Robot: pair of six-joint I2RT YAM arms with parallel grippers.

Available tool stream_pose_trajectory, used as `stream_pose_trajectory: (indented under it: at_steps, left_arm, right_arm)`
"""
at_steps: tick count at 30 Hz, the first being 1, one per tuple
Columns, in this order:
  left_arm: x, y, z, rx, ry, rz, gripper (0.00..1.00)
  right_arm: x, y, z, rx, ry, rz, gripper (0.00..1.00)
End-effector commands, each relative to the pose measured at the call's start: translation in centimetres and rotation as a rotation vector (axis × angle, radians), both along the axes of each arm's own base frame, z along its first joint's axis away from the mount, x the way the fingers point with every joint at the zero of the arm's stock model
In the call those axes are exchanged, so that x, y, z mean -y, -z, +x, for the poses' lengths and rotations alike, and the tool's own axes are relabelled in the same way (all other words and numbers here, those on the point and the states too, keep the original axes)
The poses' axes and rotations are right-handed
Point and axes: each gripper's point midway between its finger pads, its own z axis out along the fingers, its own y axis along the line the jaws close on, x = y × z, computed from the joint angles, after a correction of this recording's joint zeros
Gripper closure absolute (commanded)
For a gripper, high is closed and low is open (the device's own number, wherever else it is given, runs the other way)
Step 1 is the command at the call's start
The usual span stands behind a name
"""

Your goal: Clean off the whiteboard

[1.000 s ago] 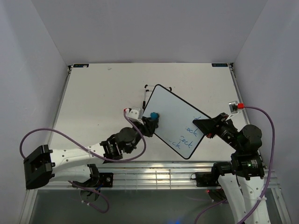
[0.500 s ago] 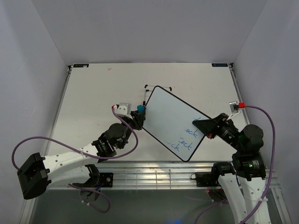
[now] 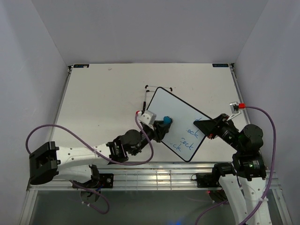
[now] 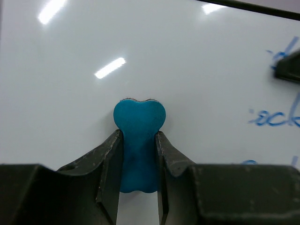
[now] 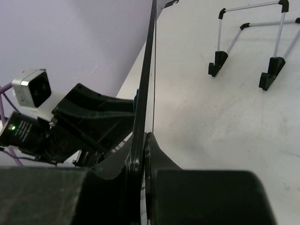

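The whiteboard point(image 3: 171, 117) is white with a thin black rim and is held tilted above the table. Blue handwriting point(image 3: 188, 136) sits on its lower right part. My right gripper point(image 3: 207, 125) is shut on the board's right edge; in the right wrist view the board point(image 5: 149, 56) shows edge-on between the jaws. My left gripper point(image 3: 164, 123) is shut on a small blue bone-shaped eraser point(image 3: 167, 120), whose tip presses on the middle of the board. In the left wrist view the eraser point(image 4: 139, 136) lies on the white surface point(image 4: 197, 70), with handwriting point(image 4: 276, 117) to its right.
A thin stand of silver-grey rods with black joints and feet rests on the table behind the board; it also shows in the right wrist view point(image 5: 248, 42). Grey walls enclose the white table point(image 3: 98, 103) on three sides. A metal rail point(image 3: 159, 176) runs along the near edge.
My left gripper with the eraser has moved from the board's left edge rightwards onto the middle of the board. The right gripper and the board have stayed almost still.
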Motion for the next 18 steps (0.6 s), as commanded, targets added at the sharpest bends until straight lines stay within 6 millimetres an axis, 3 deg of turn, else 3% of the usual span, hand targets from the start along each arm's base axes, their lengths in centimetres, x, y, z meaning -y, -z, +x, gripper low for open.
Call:
stream_pose_trajectory:
  at_steps: [1, 4, 8, 11, 14, 15, 18]
  left_arm:
    - [4.3, 4.1, -4.4, -0.088, 0.189, 0.104, 1.00]
    - [3.5, 3.8, -3.7, -0.089, 0.134, 0.089, 1.00]
    - [0.4, 3.4, -0.4, -0.082, -0.005, 0.111, 1.00]
    - [-2.0, 4.3, 1.1, -0.084, -0.073, 0.143, 1.00]
    - [-1.5, 4.8, -0.3, -0.071, 0.006, 0.145, 1.00]
    - [-0.7, 4.2, -1.2, -0.057, 0.054, 0.111, 1.00]
    - [1.5, 5.2, -3.7, -0.032, 0.128, 0.142, 1.00]
  right_arm:
    - [-2.1, -6.8, -5.5, 0.185, -0.251, 0.111, 0.92]
    - [-2.0, -6.8, -5.7, 0.193, -0.250, 0.098, 0.92]
    - [-1.8, -6.3, -5.5, 0.191, -0.223, 0.073, 0.92]
    - [-1.2, -6.2, -4.9, 0.181, -0.156, 0.080, 0.92]
    - [-0.3, -5.5, -3.5, 0.132, -0.046, 0.100, 0.92]
    - [-0.2, -5.3, -3.2, 0.122, -0.036, 0.106, 0.92]
    - [-0.3, -4.7, -2.5, 0.091, -0.026, 0.123, 0.92]
